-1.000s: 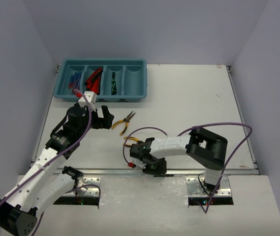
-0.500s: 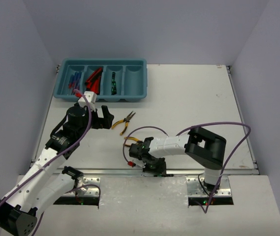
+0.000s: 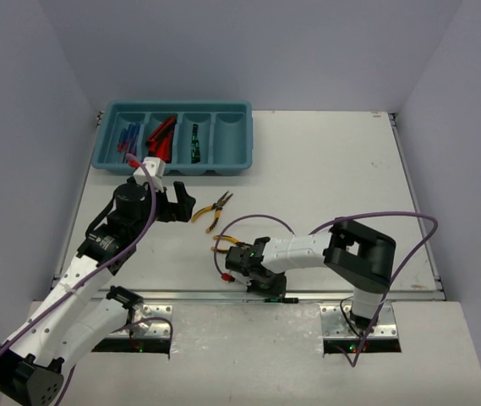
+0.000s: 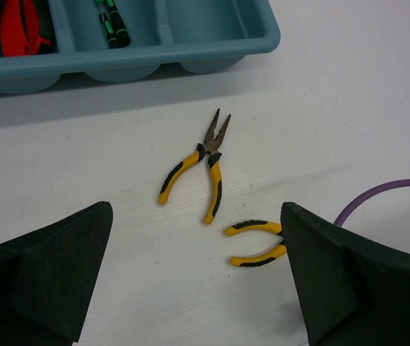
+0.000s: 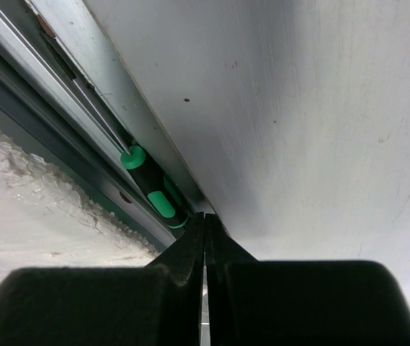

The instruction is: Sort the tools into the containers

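a thin black-and-green precision screwdriver (image 5: 152, 192) lies in the metal channel (image 5: 60, 79) along the edge of the table (image 5: 298, 108), left of centre in the right wrist view. the right gripper (image 5: 205, 241) sits just beside its handle end with the fingers pressed together. it seems to hold nothing, though the contact is hard to read. the tool looks light, stiff and smooth, so it is likely to roll or slip. the groove leaves little room, so the thicker handle is the place to pinch. the left gripper (image 3: 178, 201) hangs wide open and empty near the yellow-handled pliers (image 4: 206, 162), mid-frame below the teal tray (image 4: 212, 50).
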`<control>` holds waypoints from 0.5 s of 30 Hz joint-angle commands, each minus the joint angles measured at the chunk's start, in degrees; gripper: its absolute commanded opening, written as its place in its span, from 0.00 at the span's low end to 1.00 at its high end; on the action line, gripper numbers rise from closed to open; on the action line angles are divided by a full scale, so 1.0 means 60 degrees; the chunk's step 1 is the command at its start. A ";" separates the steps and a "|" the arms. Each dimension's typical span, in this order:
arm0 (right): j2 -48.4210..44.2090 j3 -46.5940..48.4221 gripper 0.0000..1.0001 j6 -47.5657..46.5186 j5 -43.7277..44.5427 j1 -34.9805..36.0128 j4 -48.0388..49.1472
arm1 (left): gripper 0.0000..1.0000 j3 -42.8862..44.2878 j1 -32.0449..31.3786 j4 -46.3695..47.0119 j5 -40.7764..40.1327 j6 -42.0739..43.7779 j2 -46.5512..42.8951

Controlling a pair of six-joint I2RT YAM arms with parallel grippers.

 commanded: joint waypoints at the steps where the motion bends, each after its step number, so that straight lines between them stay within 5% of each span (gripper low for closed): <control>1: -0.0597 -0.0117 0.06 0.0291 0.1083 -0.0266 0.0688 | 1.00 0.0176 -0.0014 0.0233 0.0118 0.0116 -0.0133; 10: -0.1549 0.0052 0.17 0.0416 0.1712 -0.0369 0.0394 | 1.00 0.0154 -0.0014 0.0233 0.0235 0.0080 -0.0170; 15: -0.1463 -0.0315 0.34 -0.0279 -0.0057 -0.0398 -0.0702 | 1.00 0.0147 -0.0014 0.0248 0.0235 0.0087 -0.0250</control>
